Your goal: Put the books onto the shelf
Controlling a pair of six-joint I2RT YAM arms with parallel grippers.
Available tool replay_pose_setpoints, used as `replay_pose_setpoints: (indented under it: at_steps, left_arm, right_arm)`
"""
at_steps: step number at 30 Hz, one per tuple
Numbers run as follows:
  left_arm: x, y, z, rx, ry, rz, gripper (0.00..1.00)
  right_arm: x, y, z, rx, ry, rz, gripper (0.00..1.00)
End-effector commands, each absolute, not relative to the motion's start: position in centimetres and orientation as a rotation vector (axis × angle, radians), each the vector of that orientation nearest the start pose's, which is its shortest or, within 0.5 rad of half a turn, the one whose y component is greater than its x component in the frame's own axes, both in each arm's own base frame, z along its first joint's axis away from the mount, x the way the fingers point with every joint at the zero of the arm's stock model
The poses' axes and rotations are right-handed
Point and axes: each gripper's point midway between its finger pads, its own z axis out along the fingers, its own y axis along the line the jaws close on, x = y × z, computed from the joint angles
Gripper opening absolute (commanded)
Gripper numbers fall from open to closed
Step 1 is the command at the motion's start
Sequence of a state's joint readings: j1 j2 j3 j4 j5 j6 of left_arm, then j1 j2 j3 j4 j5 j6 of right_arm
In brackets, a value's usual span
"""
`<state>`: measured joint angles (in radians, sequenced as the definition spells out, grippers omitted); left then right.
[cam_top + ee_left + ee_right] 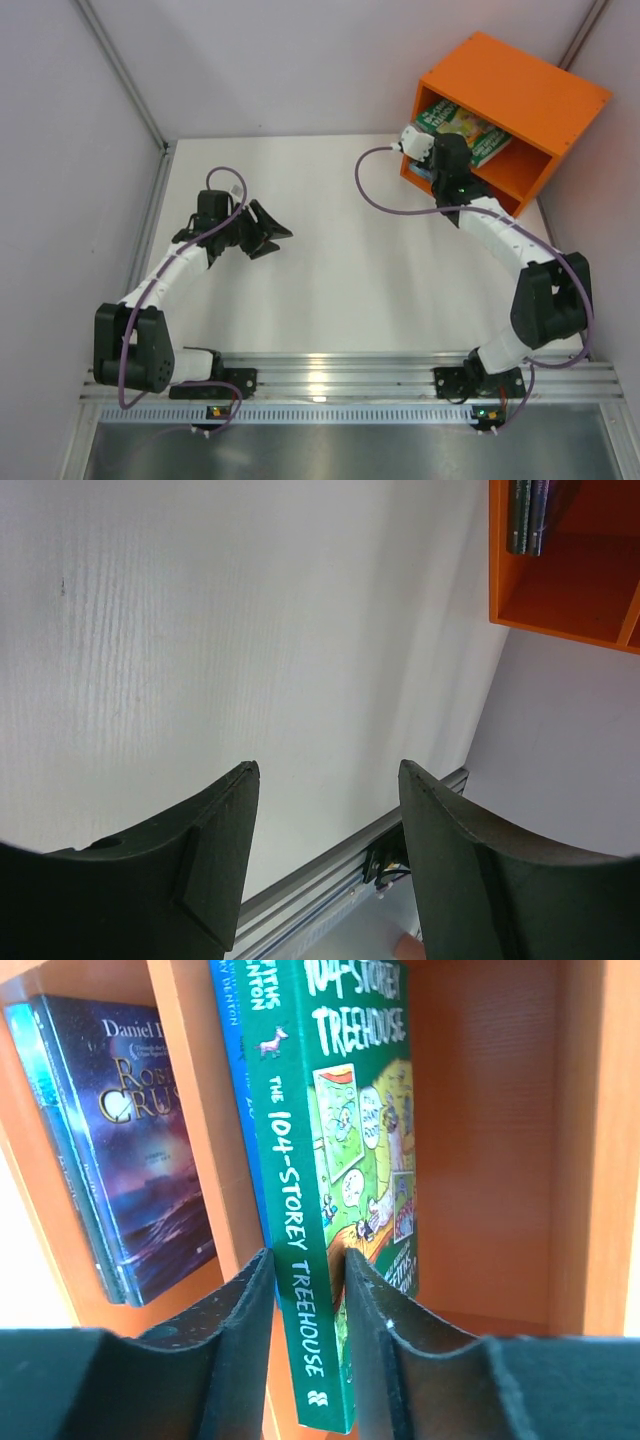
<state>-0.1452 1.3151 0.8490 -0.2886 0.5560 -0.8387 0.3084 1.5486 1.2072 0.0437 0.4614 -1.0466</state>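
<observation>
The orange shelf (530, 95) stands at the table's far right corner, its open side facing the arms. My right gripper (432, 165) reaches into it. In the right wrist view that gripper (307, 1254) is shut on the spine of the green book (290, 1160), which lies flat in one compartment with a bright blue book (228, 1020) under it. Past the divider board (200, 1110), a dark purple book (140, 1130) and a pale blue one (40, 1090) lie stacked. My left gripper (270, 235) hovers open over bare table at mid-left, its jaws (325, 770) holding nothing.
White enclosure walls rise close on the left, back and right. An aluminium rail (340, 375) carrying both arm bases runs along the near edge. The right arm's purple cable (375, 195) loops over the table in front of the shelf.
</observation>
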Motion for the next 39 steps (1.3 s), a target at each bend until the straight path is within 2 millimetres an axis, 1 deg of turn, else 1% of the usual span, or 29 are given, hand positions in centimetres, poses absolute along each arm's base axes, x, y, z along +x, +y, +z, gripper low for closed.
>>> replay_pose_setpoints:
  at_steps: [1,4,5,7,12,13,15,16,19,22,25,26,29,31,32,34,35,36,39]
  left_arm:
    - [30.9,-16.5,16.0,-0.515,2.37,-1.109,0.63]
    - [30.9,-16.4,15.6,-0.522,2.379,-1.104,0.63]
    - [30.9,-16.5,15.7,-0.519,2.38,-1.106,0.63]
    - [30.9,-16.5,15.7,-0.518,2.379,-1.108,0.62]
    - [31.0,-16.4,16.1,-0.511,2.366,-1.101,0.62]
    - [31.1,-16.5,16.2,-0.511,2.363,-1.102,0.63]
    - [31.3,-16.5,16.2,-0.511,2.367,-1.105,0.62]
    - [31.6,-16.6,16.6,-0.505,2.358,-1.107,0.62]
    - [31.9,-16.7,16.7,-0.505,2.359,-1.111,0.62]
    - [32.1,-16.6,16.9,-0.502,2.352,-1.106,0.62]
    - [32.2,-16.7,16.9,-0.502,2.354,-1.109,0.63]
    - [32.1,-16.7,17.0,-0.5,2.353,-1.111,0.63]
    - [32.1,-16.7,17.0,-0.501,2.353,-1.11,0.62]
    - [31.9,-16.8,17.2,-0.495,2.35,-1.117,0.62]
    - [31.9,-16.8,17.1,-0.496,2.352,-1.117,0.62]
    - [31.8,-16.9,17.2,-0.493,2.352,-1.123,0.62]
    - [31.7,-16.9,17.3,-0.491,2.349,-1.124,0.63]
    - [31.7,-16.9,17.3,-0.491,2.347,-1.123,0.62]
    - [31.5,-16.9,17.3,-0.491,2.346,-1.124,0.63]
  right_arm:
    - [49.1,2.7,30.5,-0.846,1.623,-0.982,0.3]
    - [49.5,2.7,29.9,-0.865,1.621,-0.992,0.17]
    - [49.6,2.7,29.9,-0.865,1.616,-1.001,0.07]
    - [49.7,2.5,29.8,-0.863,1.59,-1.036,0.0]
    - [49.9,2.8,29.9,-0.881,1.538,-1.046,0.0]
    - [49.9,2.9,29.7,-0.887,1.533,-1.045,0.0]
    - [50.0,3.2,30.0,-0.9,1.504,-1.043,0.0]
    - [50.2,3.2,29.9,-0.905,1.501,-1.043,0.0]
    - [50.7,3.4,29.8,-0.923,1.493,-1.038,0.0]
    - [51.2,3.1,29.5,-0.906,1.502,-1.036,0.0]
    - [51.3,2.9,30.2,-0.857,1.527,-1.019,0.16]
    - [51.4,3.0,30.1,-0.842,1.547,-0.981,0.25]
    - [51.0,3.7,30.1,-0.852,1.597,-0.898,0.38]
    - [50.6,3.7,30.5,-0.843,1.615,-0.863,0.42]
    - [50.4,4.1,30.6,-0.83,1.616,-0.826,0.46]
    - [50.0,4.2,30.6,-0.838,1.633,-0.809,0.5]
    - [49.9,4.2,30.7,-0.835,1.64,-0.803,0.54]
    - [49.9,4.1,30.5,-0.839,1.652,-0.805,0.55]
    - [49.7,4.0,31.1,-0.823,1.651,-0.801,0.55]
